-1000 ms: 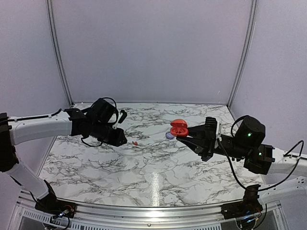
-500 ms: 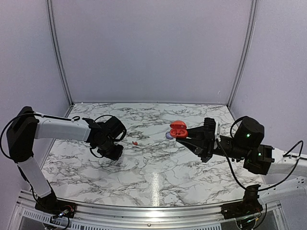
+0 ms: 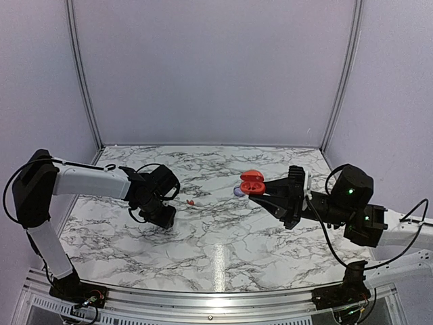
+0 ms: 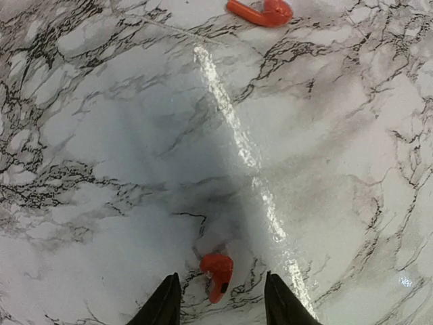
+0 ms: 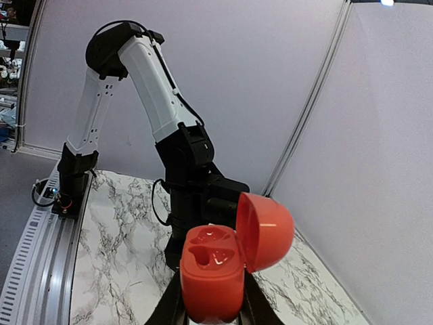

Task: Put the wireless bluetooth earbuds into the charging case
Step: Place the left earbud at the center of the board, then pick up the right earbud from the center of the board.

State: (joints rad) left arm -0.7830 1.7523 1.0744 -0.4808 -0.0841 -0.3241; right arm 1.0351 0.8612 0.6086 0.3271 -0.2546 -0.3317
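Observation:
In the left wrist view a small red earbud (image 4: 218, 267) lies on the marble table (image 4: 325, 169) between my left gripper's (image 4: 220, 306) open fingers, untouched. A second red earbud (image 4: 260, 11) lies farther off at the top edge; it also shows in the top view (image 3: 191, 202). In the top view my left gripper (image 3: 164, 220) points down at the table and hides the first earbud. My right gripper (image 3: 257, 191) is shut on the red charging case (image 3: 252, 181) and holds it in the air at centre right. Its lid (image 5: 265, 230) is open and both wells of the case (image 5: 210, 271) look empty.
A small pale lavender round object (image 3: 238, 192) lies on the table just behind the held case. Grey walls with metal posts close the back and sides. The left arm (image 5: 196, 183) stands opposite in the right wrist view.
My left arm has swung in and lowered its gripper to the table left of the visible earbud. The right arm and the case have stayed still.

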